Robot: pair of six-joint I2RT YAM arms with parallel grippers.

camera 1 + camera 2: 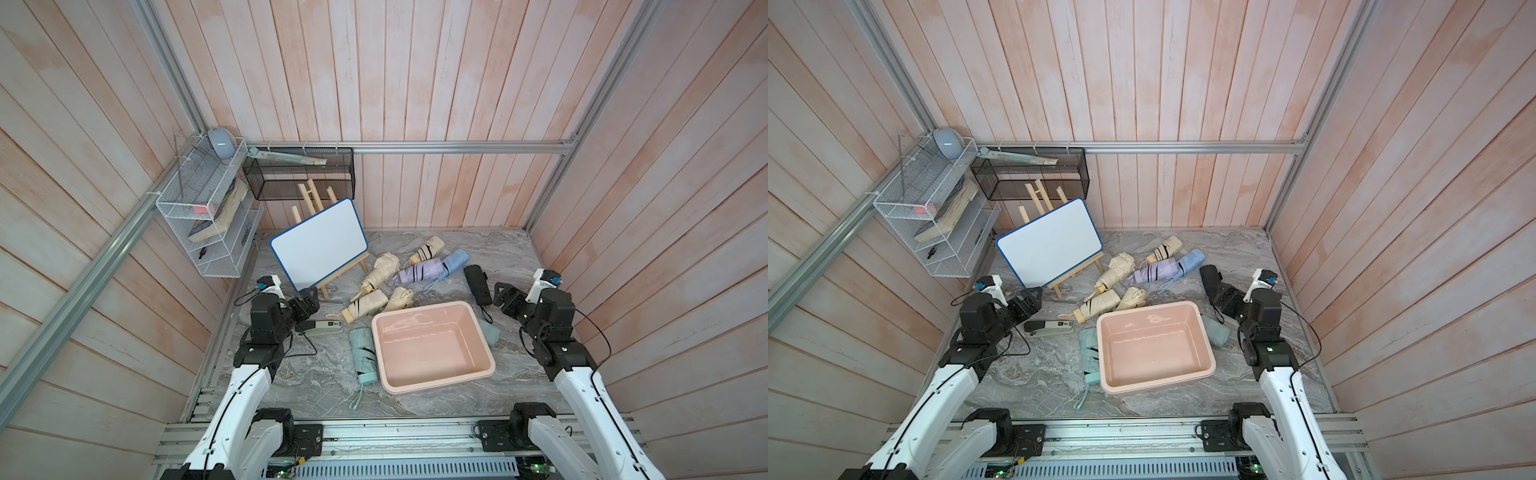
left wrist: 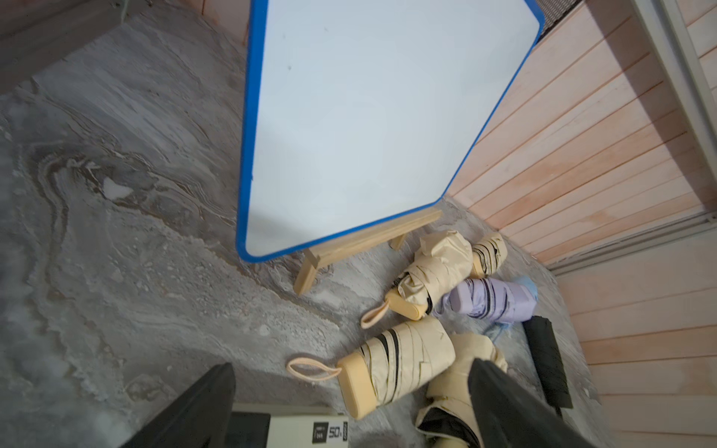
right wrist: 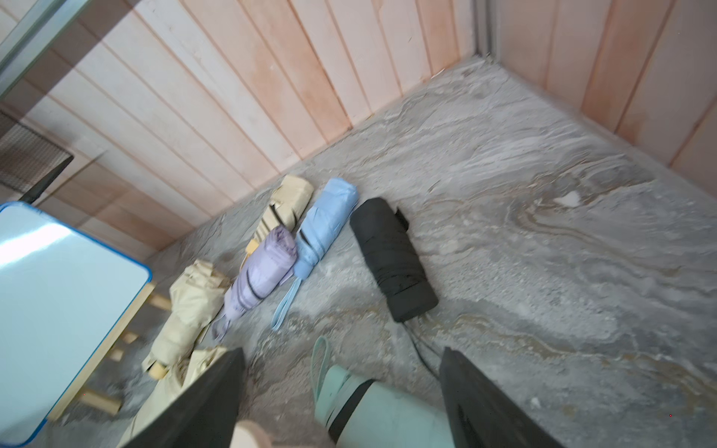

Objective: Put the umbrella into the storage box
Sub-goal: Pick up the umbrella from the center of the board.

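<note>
The storage box point(image 1: 428, 345) is sitting empty, near and central, with a mint umbrella point(image 1: 363, 351) lying just beside its left wall. At its right wall a second mint umbrella point(image 3: 388, 415) is lying half hidden. The right gripper point(image 3: 341, 360) is hovering above it, jaws wide, gripping nothing. It is best descending squarely across the barrel, clear of the box rim. Farther left, the left gripper point(image 2: 351, 364) is hanging wide and empty. The black umbrella point(image 1: 478, 284) is lying beyond.

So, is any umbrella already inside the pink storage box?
No, the pink storage box shows only its bare floor in both top views; a mint umbrella lies outside, beside it.
</note>
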